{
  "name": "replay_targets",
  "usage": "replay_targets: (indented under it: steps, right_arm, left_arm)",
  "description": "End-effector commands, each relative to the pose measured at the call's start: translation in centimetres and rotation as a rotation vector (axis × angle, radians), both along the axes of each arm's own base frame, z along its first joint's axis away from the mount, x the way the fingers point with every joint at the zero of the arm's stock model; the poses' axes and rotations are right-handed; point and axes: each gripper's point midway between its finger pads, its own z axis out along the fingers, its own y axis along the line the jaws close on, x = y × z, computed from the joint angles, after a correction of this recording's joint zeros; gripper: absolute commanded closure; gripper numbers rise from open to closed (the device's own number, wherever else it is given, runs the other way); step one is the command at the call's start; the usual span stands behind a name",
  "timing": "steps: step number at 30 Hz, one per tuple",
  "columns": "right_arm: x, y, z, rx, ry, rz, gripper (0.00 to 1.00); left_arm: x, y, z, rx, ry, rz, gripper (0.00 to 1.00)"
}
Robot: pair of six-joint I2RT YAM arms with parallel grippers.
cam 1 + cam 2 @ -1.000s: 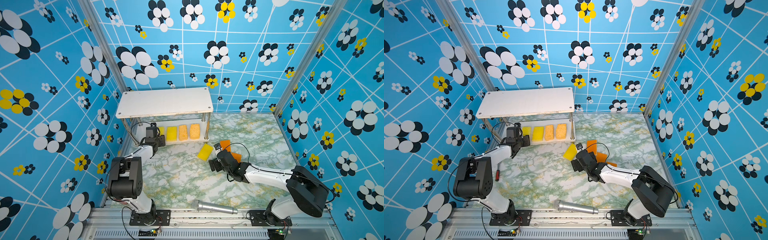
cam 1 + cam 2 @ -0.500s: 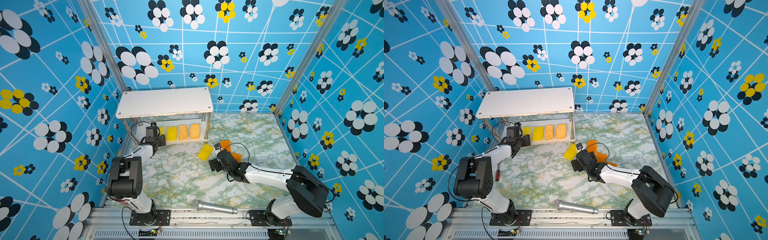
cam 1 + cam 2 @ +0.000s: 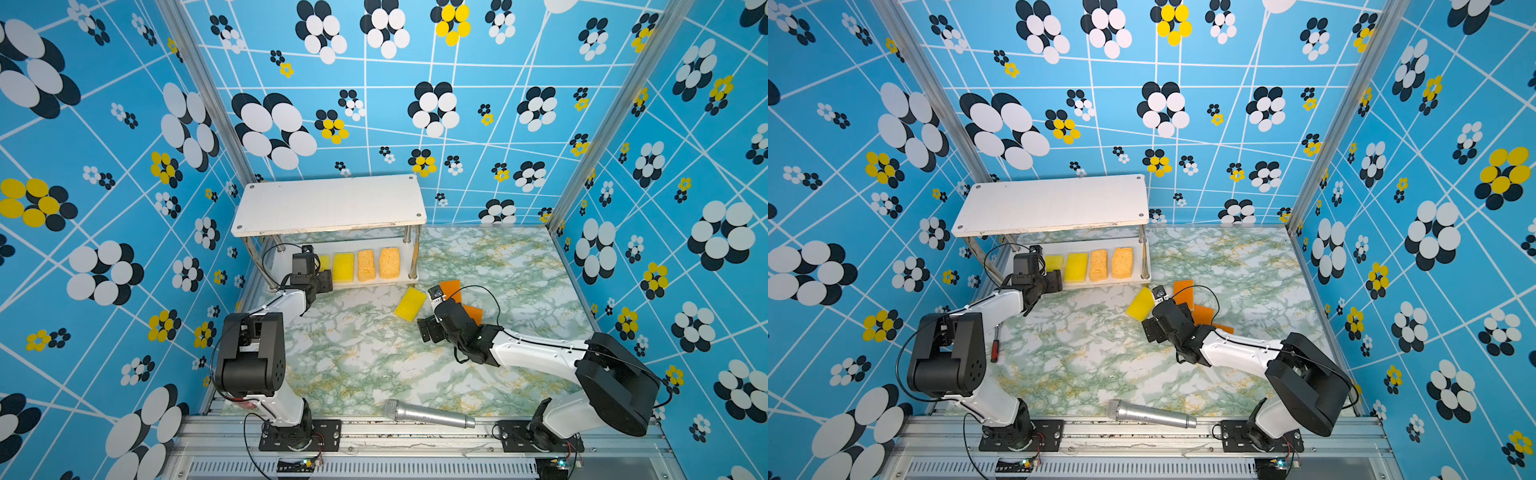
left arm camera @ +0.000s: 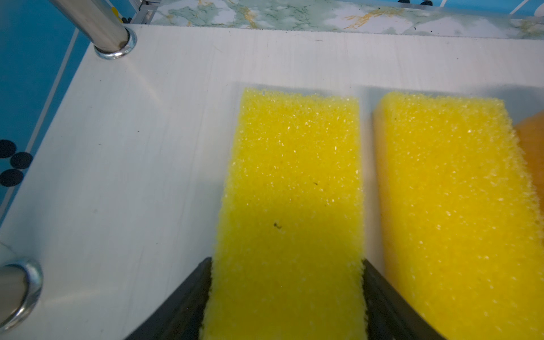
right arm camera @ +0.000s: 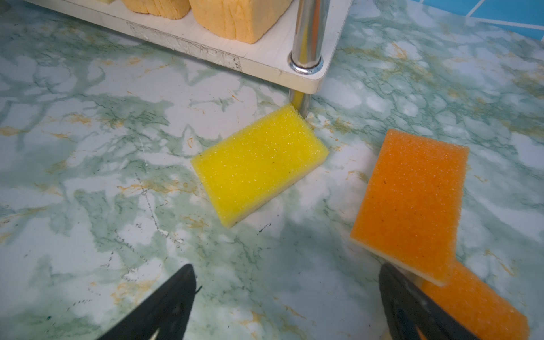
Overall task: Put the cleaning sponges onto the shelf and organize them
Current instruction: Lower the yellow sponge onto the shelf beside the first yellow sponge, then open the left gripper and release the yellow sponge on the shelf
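The shelf (image 3: 328, 203) stands at the back left. Its lower board (image 4: 132, 147) carries two yellow sponges (image 3: 344, 266) and two tan sponges (image 3: 378, 264) in a row. My left gripper (image 4: 287, 260) reaches in at the row's left end. Its jaws flank the end yellow sponge (image 4: 291, 182), which lies flat and unsqueezed; the gripper is open. A loose yellow sponge (image 5: 259, 162) lies on the table by the shelf leg. Overlapping orange sponges (image 5: 412, 200) lie beside it. My right gripper (image 5: 286, 266) hovers open over bare table near them, one finger above an orange sponge.
A silver microphone (image 3: 428, 415) lies near the front edge. A red-handled screwdriver (image 3: 995, 351) lies by the left arm's base. Chrome legs (image 4: 100, 26) stand at the shelf corners. Patterned walls close in on three sides.
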Motion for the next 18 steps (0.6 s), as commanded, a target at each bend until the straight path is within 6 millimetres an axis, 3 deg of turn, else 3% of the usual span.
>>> replay_targets:
  steps: [1,18]
  right_arm:
    - [-0.20,-0.98,-0.20,-0.003,0.005,-0.028,0.01]
    - [-0.27,-1.01,0.05,0.002,0.002,-0.026,0.01]
  left_arm:
    - [0.36,0.36,0.61,0.006,-0.003,-0.003,0.23]
    - [-0.34,0.22,1.41,0.008,-0.026,-0.007,0.15]
